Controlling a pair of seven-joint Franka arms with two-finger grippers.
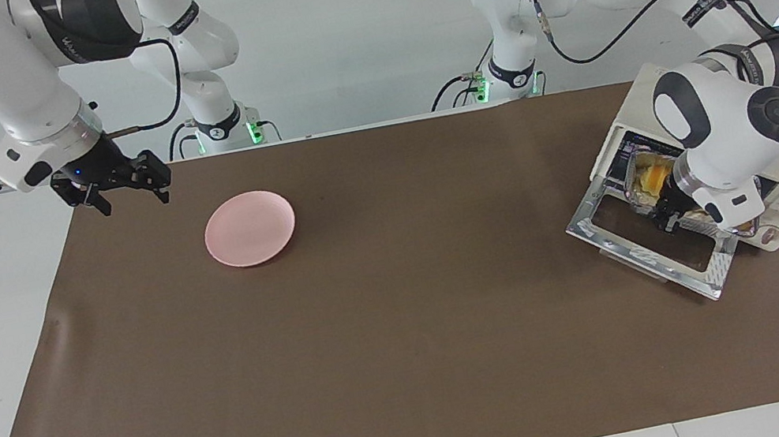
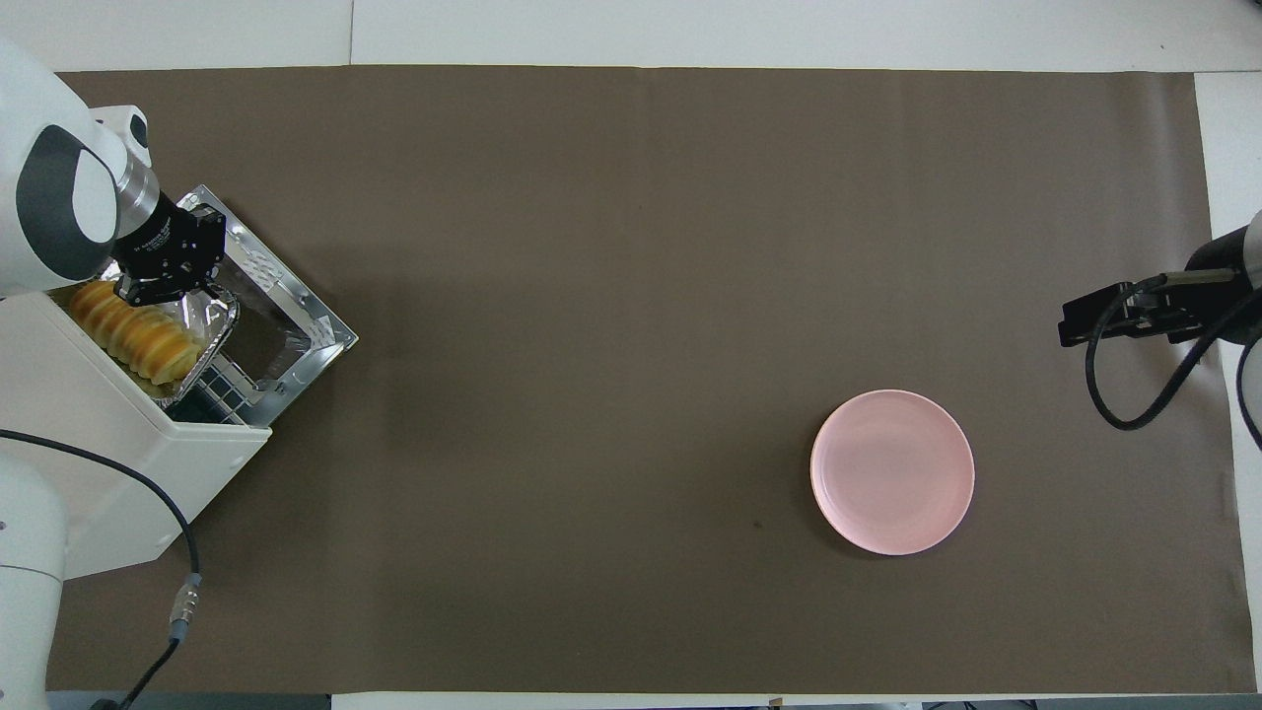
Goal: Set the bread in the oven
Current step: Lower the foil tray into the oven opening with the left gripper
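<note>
Left gripper (image 2: 161,288) clamped on the rim of the foil tray (image 2: 219,314) at the oven (image 2: 118,444) mouth, over the dropped door (image 2: 296,325). Bread (image 2: 133,330) lies in the tray, partway inside. Right gripper (image 1: 122,192) waits, fingers spread, above the mat's edge near the pink plate (image 1: 249,228).

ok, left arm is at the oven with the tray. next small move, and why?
Probably keep pushing the foil tray deeper: the left end effector, shut on its rim, has the bread only partly inside the oven, part of the tray overhanging the open door. The right arm waits.
</note>
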